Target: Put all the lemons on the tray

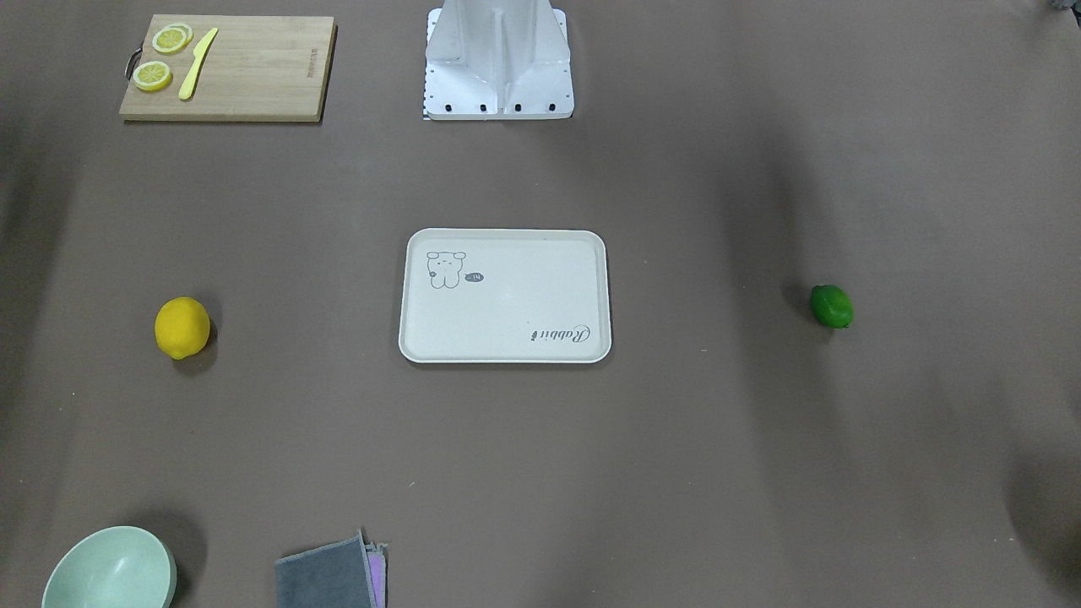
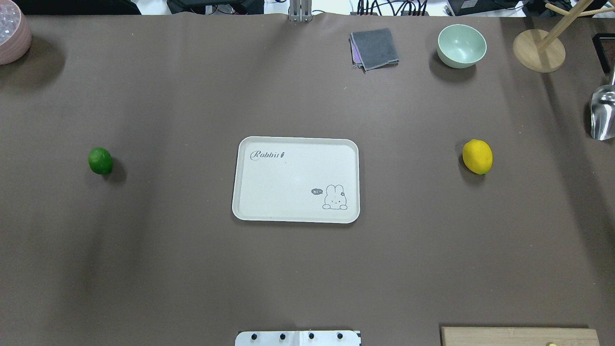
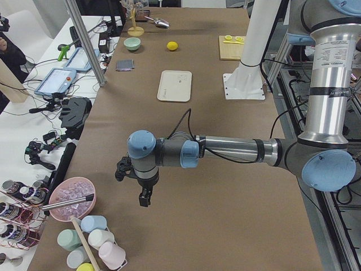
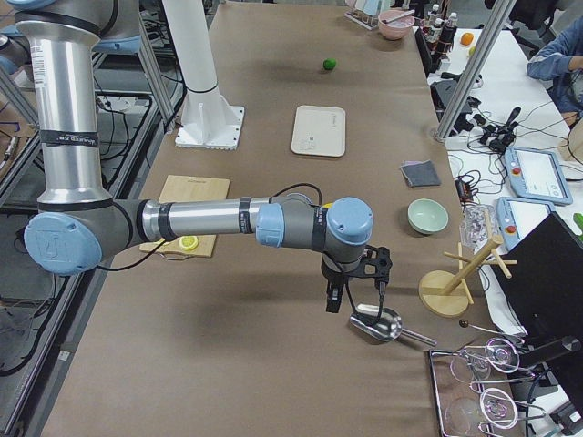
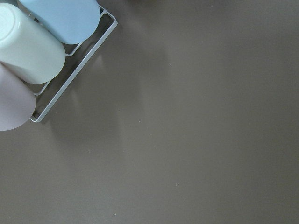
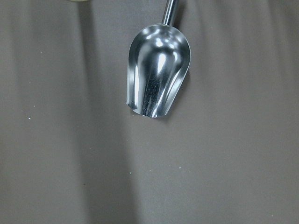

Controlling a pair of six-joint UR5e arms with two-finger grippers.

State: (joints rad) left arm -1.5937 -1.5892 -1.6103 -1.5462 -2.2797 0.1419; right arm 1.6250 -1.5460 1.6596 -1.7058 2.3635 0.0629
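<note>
Two lemons lie on the brown table (image 2: 192,269), and neither is on the tray yet. In the overhead view the green lemon (image 2: 100,160) sits at mid-left, well apart from the tray (image 2: 288,182) at the frame's centre. The yellow lemon (image 2: 477,156) sits at mid-right, also well apart from it.

Neither arm shows in that view. The left gripper (image 3: 145,200) appears only in the left side view, low in the frame, hanging over the table near a pink bowl (image 3: 72,197). I cannot tell whether its fingers are spread or closed. The right gripper (image 4: 333,299) appears only in the right side view, at lower centre, just above a metal scoop (image 4: 375,325), and its fingers are spread wide.

The step in hand looks like the first reach. Each arm probably suits the lemon on its own side. A good grasp comes straight down with fingers wide, then closes across the fruit's belly rather than its pointed tips, since the smooth round skin may roll away. The release belongs on the tray's flat middle, leaving room for the second lemon.
</note>
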